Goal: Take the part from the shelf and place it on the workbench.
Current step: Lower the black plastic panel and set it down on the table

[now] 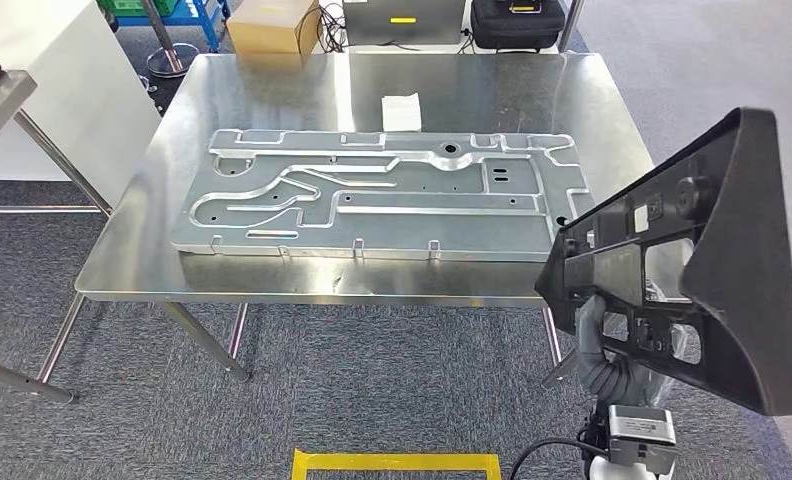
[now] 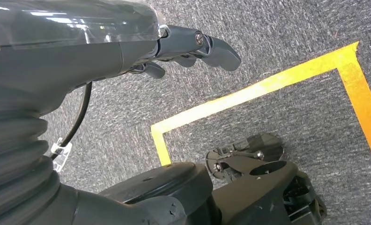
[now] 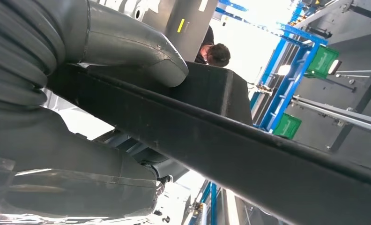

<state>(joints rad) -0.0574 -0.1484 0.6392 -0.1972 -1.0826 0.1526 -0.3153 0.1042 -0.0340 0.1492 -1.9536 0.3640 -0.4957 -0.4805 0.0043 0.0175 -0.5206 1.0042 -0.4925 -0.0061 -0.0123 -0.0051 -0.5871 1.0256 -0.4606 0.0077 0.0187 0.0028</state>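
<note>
Gripping black part w/ right hand beside workbench; left hand loosely open over carpet.

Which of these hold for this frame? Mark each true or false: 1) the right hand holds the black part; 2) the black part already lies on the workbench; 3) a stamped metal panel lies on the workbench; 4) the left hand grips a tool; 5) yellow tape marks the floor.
1. True: the right hand grips the black part from below.
2. False: the part is held up in the air at the right end of the workbench, not set down.
3. True: the metal panel lies flat on the tabletop.
4. False: the left hand hangs over the carpet and holds nothing.
5. True: yellow tape runs across the grey carpet.
</note>
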